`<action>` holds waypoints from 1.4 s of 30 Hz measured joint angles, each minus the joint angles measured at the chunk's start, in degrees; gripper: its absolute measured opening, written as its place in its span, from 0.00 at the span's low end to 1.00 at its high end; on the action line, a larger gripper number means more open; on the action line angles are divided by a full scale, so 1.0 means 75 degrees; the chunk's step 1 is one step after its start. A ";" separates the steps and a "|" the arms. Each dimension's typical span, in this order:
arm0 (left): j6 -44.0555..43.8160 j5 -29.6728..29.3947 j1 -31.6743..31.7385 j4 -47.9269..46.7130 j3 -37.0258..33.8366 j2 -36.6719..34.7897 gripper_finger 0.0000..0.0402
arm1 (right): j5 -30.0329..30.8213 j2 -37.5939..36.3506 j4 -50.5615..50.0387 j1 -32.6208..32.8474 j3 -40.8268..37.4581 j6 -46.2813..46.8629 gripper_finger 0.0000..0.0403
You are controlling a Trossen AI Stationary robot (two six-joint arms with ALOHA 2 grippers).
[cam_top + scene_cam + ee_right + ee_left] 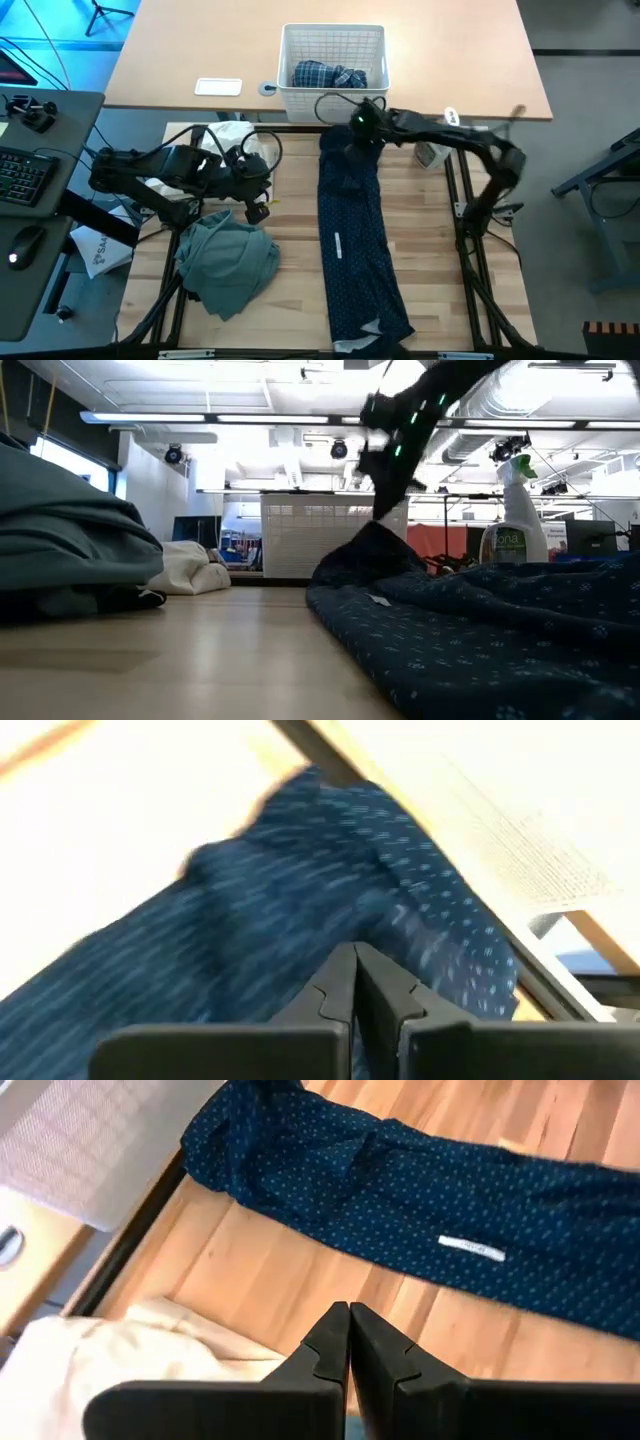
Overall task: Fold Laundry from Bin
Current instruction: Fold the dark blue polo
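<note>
The right end effector [362, 118] is pressed shut, fingers together with cloth pinched between them, lifting the top end of the navy dotted trousers [355, 245] at the worktop's far edge, just in front of the bin [333, 40]. Those trousers lie stretched in a long strip down the middle of the worktop [290, 290], far edge to near edge, laid out but not folded. Over on the left, the left end effector [258, 207] is closed and empty, above bare wood beside the white cloth [235, 135]. The grey-green top [228, 262] sits crumpled near the left edge. The blue-white plaid shirt [330, 75] waits inside the bin. By the look of it, nothing is folded; most of the job remains.
</note>
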 joint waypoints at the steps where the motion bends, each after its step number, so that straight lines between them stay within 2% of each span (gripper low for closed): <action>1: 0.0145 0.0002 0.0040 0.0003 0.0000 0.0000 0.00 | 0.0001 -0.0340 -0.0116 0.0211 -0.0140 -0.0016 0.00; 6: 0.0861 0.0000 0.0248 0.0165 0.0000 0.0000 0.00 | -0.0285 -0.2072 -0.0444 0.1437 -0.1596 0.0511 0.00; 12: 0.1517 0.0162 0.0336 0.0879 0.0000 0.0000 0.00 | -0.2219 -0.3614 -0.0100 0.3670 -0.3291 0.1663 0.02; 16: 0.1610 0.0424 0.0320 0.1672 0.0009 0.0072 0.00 | -0.3324 -0.3862 0.0803 0.5574 -0.3955 0.2146 0.13; 19: 0.1387 0.0497 0.0137 0.1983 0.0009 0.0283 0.00 | -0.3537 -0.3774 0.1832 0.7028 -0.4268 0.2001 0.28; 21: 0.0991 0.0504 -0.0008 0.2036 0.0009 0.0467 0.00 | -0.3171 -0.3673 0.2726 0.7903 -0.4425 0.1746 0.39; 25: 0.0032 0.0664 -0.0402 0.2073 0.0009 0.0877 0.00 | -0.1876 -0.3197 0.4017 0.9306 -0.4542 0.1158 0.61; 29: -0.1001 0.0740 -0.0915 0.2133 0.0009 0.1204 0.00 | -0.0646 -0.2227 0.5294 1.0233 -0.4533 0.0850 0.75; 35: -0.2122 0.0729 -0.1396 0.2503 0.0006 0.1396 0.00 | 0.0566 -0.0481 0.7391 1.0879 -0.4518 0.0838 0.76; 42: -0.2420 0.0715 -0.1576 0.2500 0.0006 0.1399 0.00 | 0.0832 0.1233 0.7442 1.0868 -0.3619 0.0370 0.72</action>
